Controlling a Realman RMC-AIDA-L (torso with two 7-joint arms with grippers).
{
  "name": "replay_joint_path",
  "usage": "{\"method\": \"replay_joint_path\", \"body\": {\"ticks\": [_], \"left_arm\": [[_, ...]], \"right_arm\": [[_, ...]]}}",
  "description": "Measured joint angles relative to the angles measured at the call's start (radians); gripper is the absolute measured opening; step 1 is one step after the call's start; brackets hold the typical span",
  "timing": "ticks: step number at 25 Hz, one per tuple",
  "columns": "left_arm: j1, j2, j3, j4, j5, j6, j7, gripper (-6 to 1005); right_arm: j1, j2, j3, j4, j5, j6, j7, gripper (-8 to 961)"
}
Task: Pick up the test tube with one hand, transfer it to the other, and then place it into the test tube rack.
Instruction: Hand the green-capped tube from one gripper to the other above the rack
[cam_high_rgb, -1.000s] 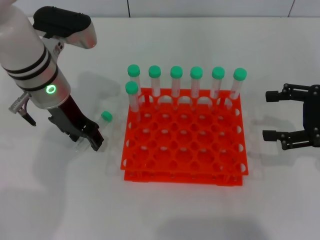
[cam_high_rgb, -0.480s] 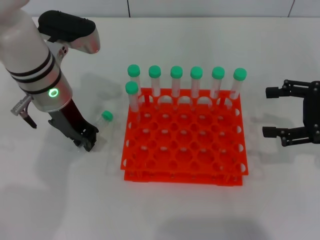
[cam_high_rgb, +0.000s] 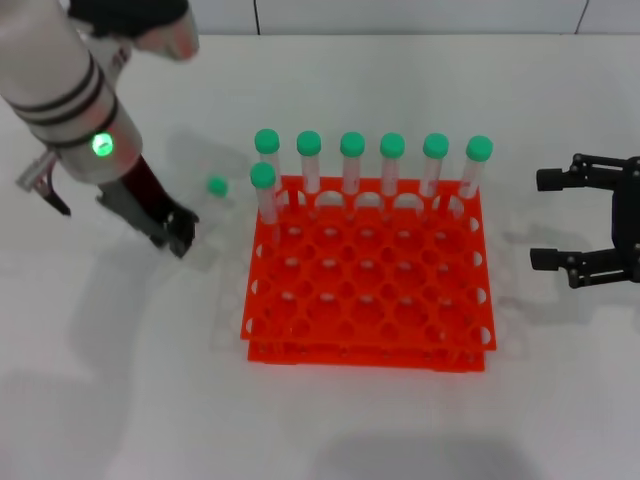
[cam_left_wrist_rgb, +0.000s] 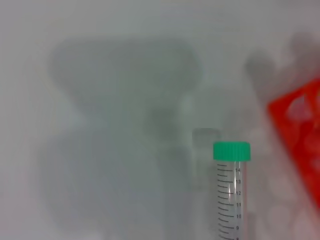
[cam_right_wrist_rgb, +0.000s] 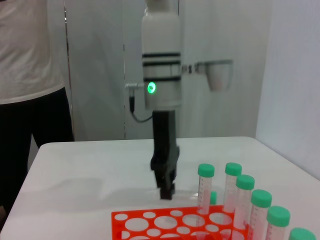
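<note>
Green cap first: we spot the test tube (cam_high_rgb: 205, 205) in our left gripper (cam_high_rgb: 181, 233), cap pointing toward the test tube rack (cam_high_rgb: 370, 290), clear body running back between the black fingers. From the head view we judge the left gripper pinched shut on the tube's lower end and carrying it off the white worktop (cam_high_rgb: 320, 420), though the clear plastic is hard to trace against the white. The left wrist view confirms it: the tube (cam_left_wrist_rgb: 230, 190) stands up out of the grasp, scale marks readable, with the blurred rack corner (cam_left_wrist_rgb: 300, 130) off to one side.

So we call this the pick-up step done and the lift in hand. The handover has not begun. Our right gripper (cam_high_rgb: 548, 218) waits on the far side of the rack, well apart from the tube, its fingers spread wide. Its wrist view shows the left gripper (cam_right_wrist_rgb: 166, 187) hanging just behind the rack's far edge (cam_right_wrist_rgb: 170, 222).

Seven other green-capped tubes (cam_high_rgb: 370, 165) stand in the rack's back row and left corner. Next, we reckon, the left arm must bring the tube across, above those caps, and present a free stretch of it. The right gripper then needs to close on that stretch before the left lets go.
</note>
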Motion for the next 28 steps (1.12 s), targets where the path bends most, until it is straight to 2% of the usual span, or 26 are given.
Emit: {"method": "replay_joint_path", "body": {"ticks": [6,11,14,18,20,23,26,28], "left_arm": [[0.05,0.036,-0.023,0.272,0.001,0.03,-0.038,205],[0.062,0.042,-0.071,0.386,-0.004,-0.056,0.006,205],[0.063,0.019,-0.091,0.398,-0.066,-0.131,0.084,205],[0.073,-0.008,-0.08,0.396,-0.245,-0.208,0.257,205],[0.083,-0.009,-0.071,0.396,-0.341,-0.232,0.327,205],[0.1,-0.005,-0.089,0.366,-0.574,-0.232,0.476,205],[0.106,0.005,-0.117,0.297,-0.744,-0.175,0.633,205],[0.111,0.011,-0.138,0.234,-0.811,-0.148,0.726,205]], "right_arm": [[0.0,-0.004,0.011,-0.003,0.002,-0.005,0.002,869],[-0.007,-0.004,0.026,-0.003,0.003,-0.016,0.002,868],[-0.008,-0.003,0.036,-0.003,0.003,-0.018,-0.001,868],[-0.011,-0.001,0.037,-0.003,0.004,-0.02,-0.001,868],[-0.012,0.0,0.037,-0.003,0.004,-0.025,0.001,868],[-0.016,0.002,0.038,-0.003,0.009,-0.03,0.001,869],[-0.02,0.005,0.044,-0.003,0.016,-0.031,0.001,869],[-0.022,0.008,0.056,-0.002,0.017,-0.032,0.001,869]]}}
